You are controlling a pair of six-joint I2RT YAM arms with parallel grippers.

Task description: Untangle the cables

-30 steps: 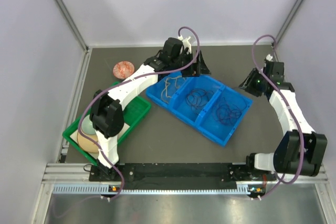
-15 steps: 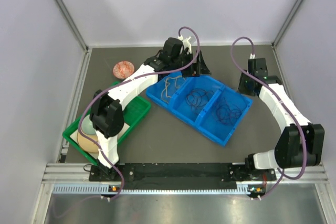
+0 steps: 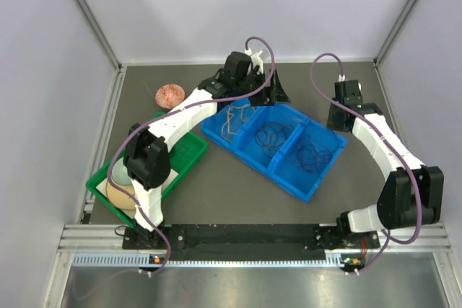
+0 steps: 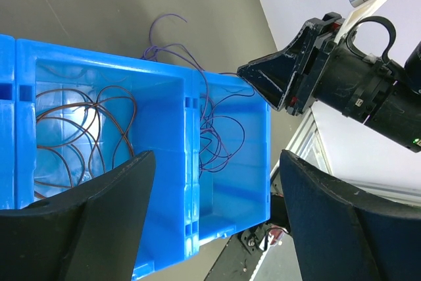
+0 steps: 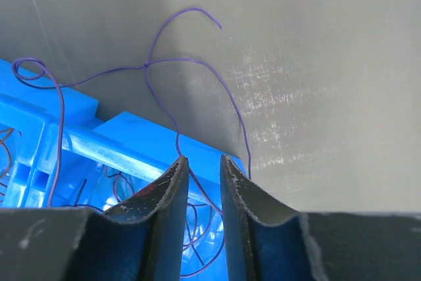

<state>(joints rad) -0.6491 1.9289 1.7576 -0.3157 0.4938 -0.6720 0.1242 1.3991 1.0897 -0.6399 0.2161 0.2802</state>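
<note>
Cables: cream wires (image 3: 229,122) lie in the left compartment of the blue bin (image 4: 191,182), and dark coils (image 3: 272,135) fill the middle and right compartments. One purple strand (image 5: 145,65) spills over the far rim onto the table (image 3: 238,200).

Right gripper (image 5: 200,159): at the bin's far right corner. Its fingers stand narrowly apart, with the purple strand running into the gap but not visibly pinched.

Left gripper (image 4: 217,159): over the bin's far edge, fingers wide apart and holding nothing.

Surroundings: a green tray (image 3: 189,151) sits just beside the bin's left corner. A reddish round object (image 3: 171,95) lies far left, well apart from the bin. The enclosure walls close in on three sides. Bare table lies beyond the right corner and along the bin's near side.
</note>
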